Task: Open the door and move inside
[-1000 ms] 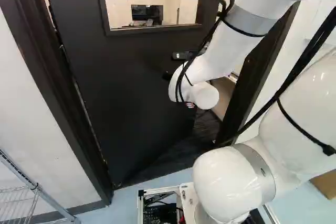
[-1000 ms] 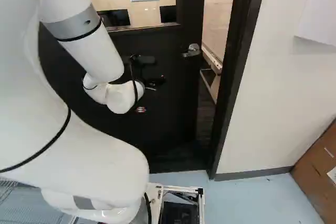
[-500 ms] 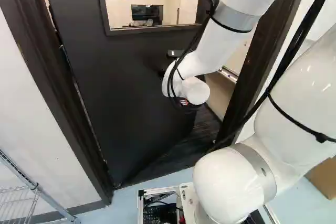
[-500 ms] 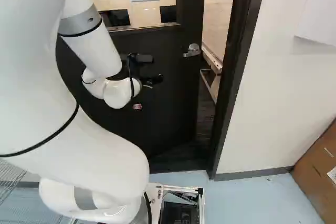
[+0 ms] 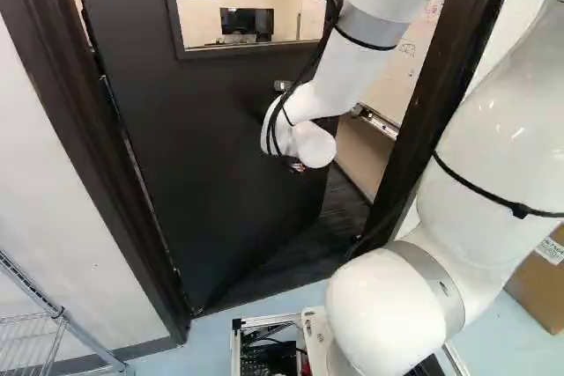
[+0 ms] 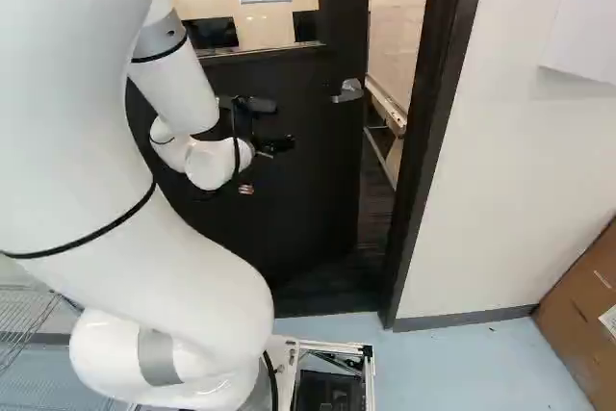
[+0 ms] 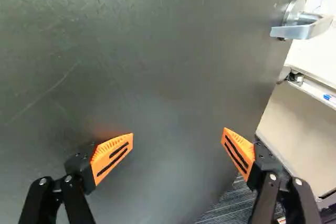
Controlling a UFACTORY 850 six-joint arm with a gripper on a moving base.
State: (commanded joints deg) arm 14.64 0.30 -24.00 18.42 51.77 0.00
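The door (image 5: 220, 147) stands ajar across the middle of the left base view, its lever handle (image 6: 348, 90) right of centre in the right base view. Our hand (image 7: 178, 134) is spread before the door's face, holding nothing; we cannot tell if it touches. If we push at a slant, it could skid and let the door swing back; driving in too soon, our arm (image 5: 344, 68) could strike the frame (image 6: 423, 161).

Rack (image 5: 60, 313) L, box (image 5: 534, 292) R of door (image 5: 194, 165)
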